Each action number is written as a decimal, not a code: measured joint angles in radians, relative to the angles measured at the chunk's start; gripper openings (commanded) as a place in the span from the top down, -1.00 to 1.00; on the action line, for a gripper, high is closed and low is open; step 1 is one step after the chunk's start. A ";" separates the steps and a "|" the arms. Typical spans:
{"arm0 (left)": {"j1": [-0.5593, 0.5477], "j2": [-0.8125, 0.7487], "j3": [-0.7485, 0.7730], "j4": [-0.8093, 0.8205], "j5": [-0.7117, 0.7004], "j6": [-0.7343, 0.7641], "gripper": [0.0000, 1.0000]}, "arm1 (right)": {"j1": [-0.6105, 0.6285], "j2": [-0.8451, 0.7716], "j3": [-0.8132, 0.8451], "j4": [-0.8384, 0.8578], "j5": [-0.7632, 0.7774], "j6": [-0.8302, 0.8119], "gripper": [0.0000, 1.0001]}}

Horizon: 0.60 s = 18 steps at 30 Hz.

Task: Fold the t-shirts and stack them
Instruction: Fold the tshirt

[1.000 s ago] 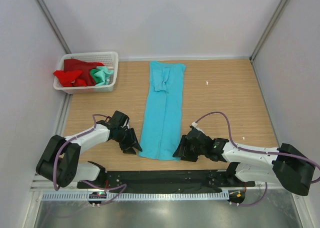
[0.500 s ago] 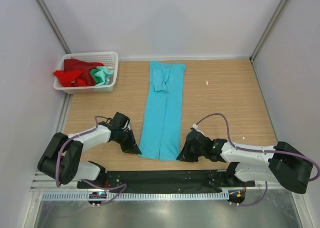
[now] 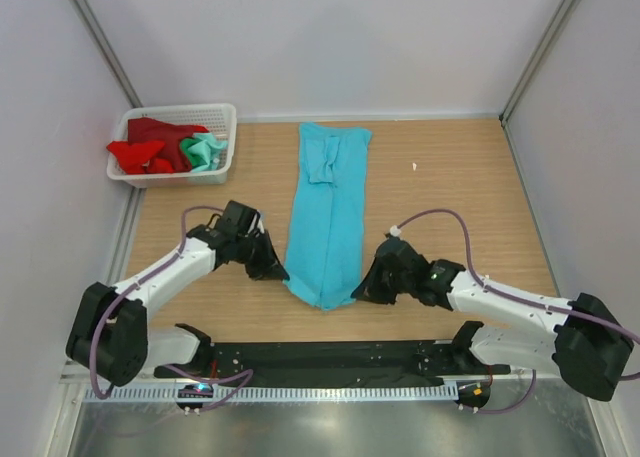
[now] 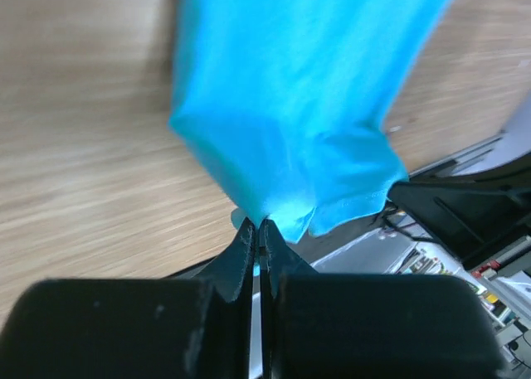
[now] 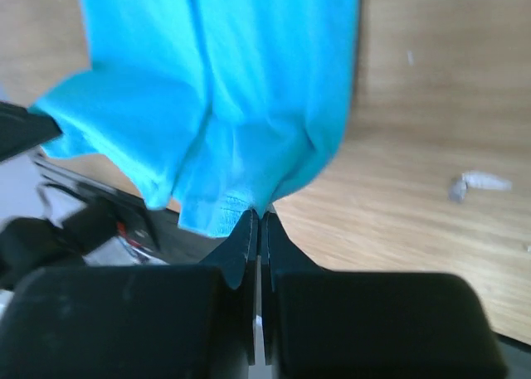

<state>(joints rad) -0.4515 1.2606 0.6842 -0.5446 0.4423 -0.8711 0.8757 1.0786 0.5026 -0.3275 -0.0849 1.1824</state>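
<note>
A sky-blue t-shirt (image 3: 328, 212), folded into a long narrow strip, lies down the middle of the table with its collar end at the far side. My left gripper (image 3: 282, 274) is shut on the near left corner of its hem (image 4: 274, 205). My right gripper (image 3: 360, 291) is shut on the near right corner (image 5: 249, 192). Both corners are raised off the wood, so the near end sags into a point between the grippers. Red t-shirts (image 3: 150, 147) and a mint green one (image 3: 205, 150) lie crumpled in the basket.
A white mesh basket (image 3: 222, 117) stands at the far left corner of the table. Small white scraps (image 3: 416, 165) lie on the wood to the right. A black rail (image 3: 330, 357) runs along the near edge. Grey walls close in the left, right and far sides.
Both grippers have shut on the near corners of the blue t-shirt and lifted them up and away from the near edge. The flat hem now hangs in a point.
</note>
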 measured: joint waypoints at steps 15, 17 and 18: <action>0.102 0.562 0.744 -0.024 -0.040 0.005 1.00 | -0.561 0.542 0.670 -0.206 -0.251 -0.484 0.98; 0.126 0.624 0.812 -0.029 -0.039 -0.007 1.00 | -0.591 0.626 0.761 -0.237 -0.278 -0.530 0.98; 0.135 0.650 0.843 -0.031 -0.038 -0.011 1.00 | -0.608 0.663 0.801 -0.247 -0.289 -0.548 0.97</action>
<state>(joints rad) -0.3161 1.9106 1.5272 -0.5755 0.4046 -0.8822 0.2680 1.7416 1.3041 -0.5747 -0.3740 0.6346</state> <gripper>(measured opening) 0.006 0.036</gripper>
